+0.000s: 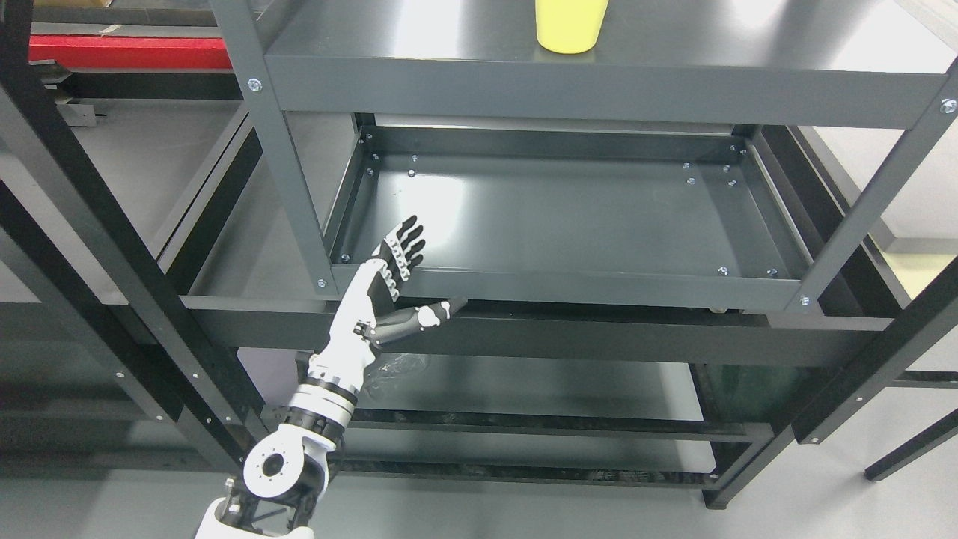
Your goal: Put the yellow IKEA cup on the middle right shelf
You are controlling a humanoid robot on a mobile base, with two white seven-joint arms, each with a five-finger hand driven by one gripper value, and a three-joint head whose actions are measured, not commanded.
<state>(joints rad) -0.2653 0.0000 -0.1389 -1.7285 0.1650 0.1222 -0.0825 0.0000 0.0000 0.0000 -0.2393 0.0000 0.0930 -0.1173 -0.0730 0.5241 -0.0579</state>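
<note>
in the head view, a dark grey metal shelving rack (269,142) filled most of the frame, seen from above. on its upper shelf (673,52), near the top edge of the picture, stood the yellow plastic cup (569,30) — only its lower part showed, the rest cut off by the frame. the cup stood upright on the shelf surface, a little right of the middle of the picture, with nothing touching it.

below that shelf lay a lower grey tray-like shelf (599,224) with a raised rim and small bolts at its corners; its surface caught a pale glare on the left side.

the left hand (400,258) came up from the lower left on a white and black jointed arm (322,404). its fingers (408,239) were stretched out and spread, the thumb (430,314) pointing off to the right — it held nothing. the fingertips overlapped the front left rim of the lower shelf in the picture, well apart from the cup above.

behind the rack, at the upper left, a red strip (127,52) ran along the floor beside black frame bars (90,224). the pale grey floor (861,501) showed at the lower right. the right hand did not appear.
</note>
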